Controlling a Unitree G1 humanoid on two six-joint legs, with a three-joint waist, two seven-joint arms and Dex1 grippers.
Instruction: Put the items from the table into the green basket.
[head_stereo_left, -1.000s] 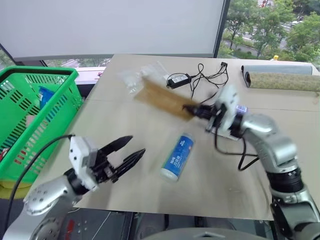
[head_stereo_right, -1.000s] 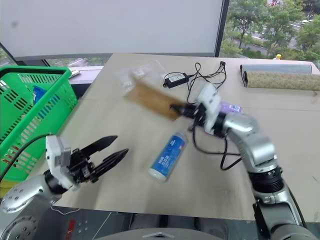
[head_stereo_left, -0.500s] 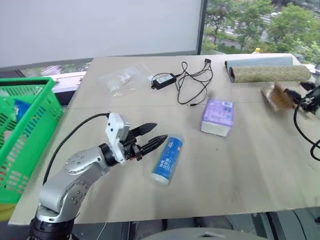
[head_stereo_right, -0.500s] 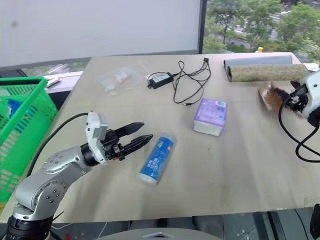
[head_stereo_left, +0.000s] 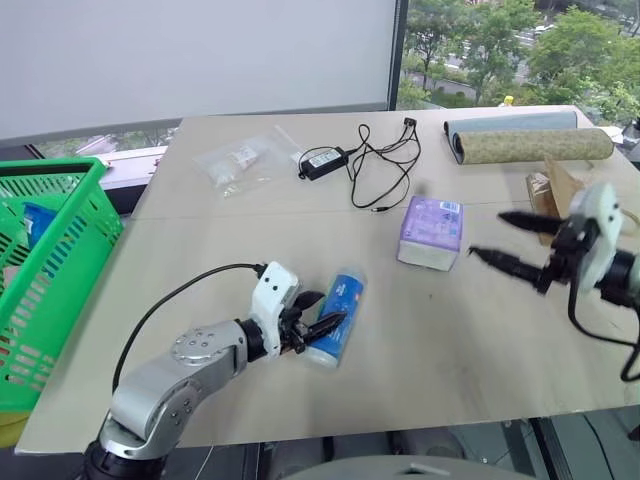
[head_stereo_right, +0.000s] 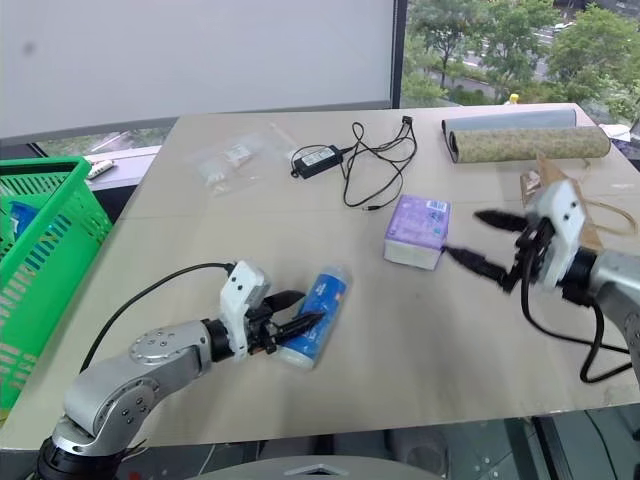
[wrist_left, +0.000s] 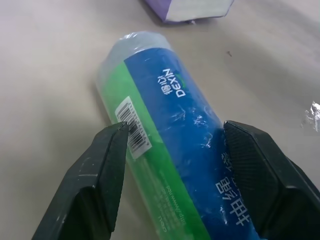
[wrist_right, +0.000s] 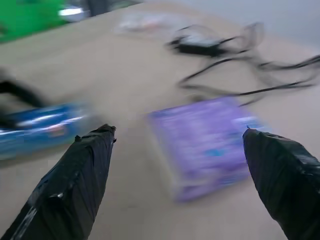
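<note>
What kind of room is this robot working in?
Probably an office or lab several floors up. A big window looks down on trees and a road, a white roller blind covers much of the glass, and the plain beige table holds a charger with tangled cable among test goods.

Head views overlook the table (head_stereo_left: 480, 340); wrist views sit close above it.
</note>
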